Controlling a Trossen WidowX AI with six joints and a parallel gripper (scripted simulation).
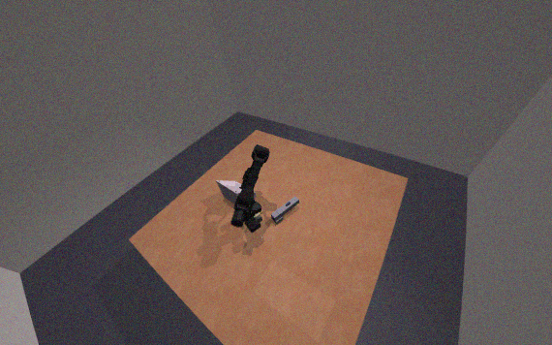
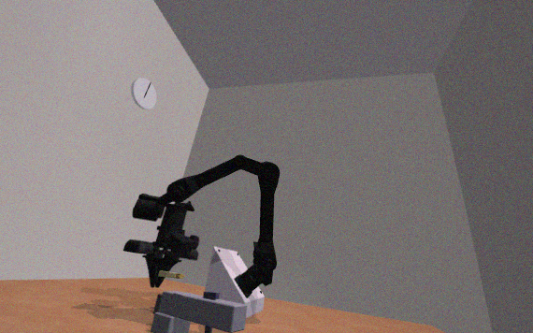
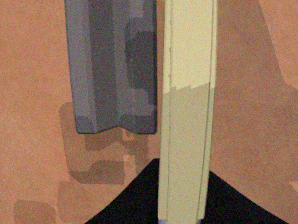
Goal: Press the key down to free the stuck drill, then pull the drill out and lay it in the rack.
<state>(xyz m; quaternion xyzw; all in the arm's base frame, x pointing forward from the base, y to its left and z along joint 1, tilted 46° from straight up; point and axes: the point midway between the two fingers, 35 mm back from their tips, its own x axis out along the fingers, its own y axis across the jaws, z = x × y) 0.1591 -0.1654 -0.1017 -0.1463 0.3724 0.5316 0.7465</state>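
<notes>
My gripper (image 2: 155,282) (image 3: 173,167) is shut on the yellow drill (image 2: 169,274) (image 3: 189,55) (image 1: 258,214), held well above the table. The drill points away from the fingers, about level, roughly parallel to a long grey block (image 1: 285,209) (image 2: 200,309). In the wrist view a grey grooved piece (image 3: 102,65) with a notched near end lies just left of the drill. A dark piece (image 2: 210,296), apparently the key, sits in the top of the long block and also shows under it. I cannot tell which grey part is the rack.
A white wedge-shaped block (image 1: 229,190) (image 2: 223,273) stands by the arm's base. The brown table top (image 1: 328,242) has a dark surround (image 1: 425,242). Shadows of the arm fall on the table.
</notes>
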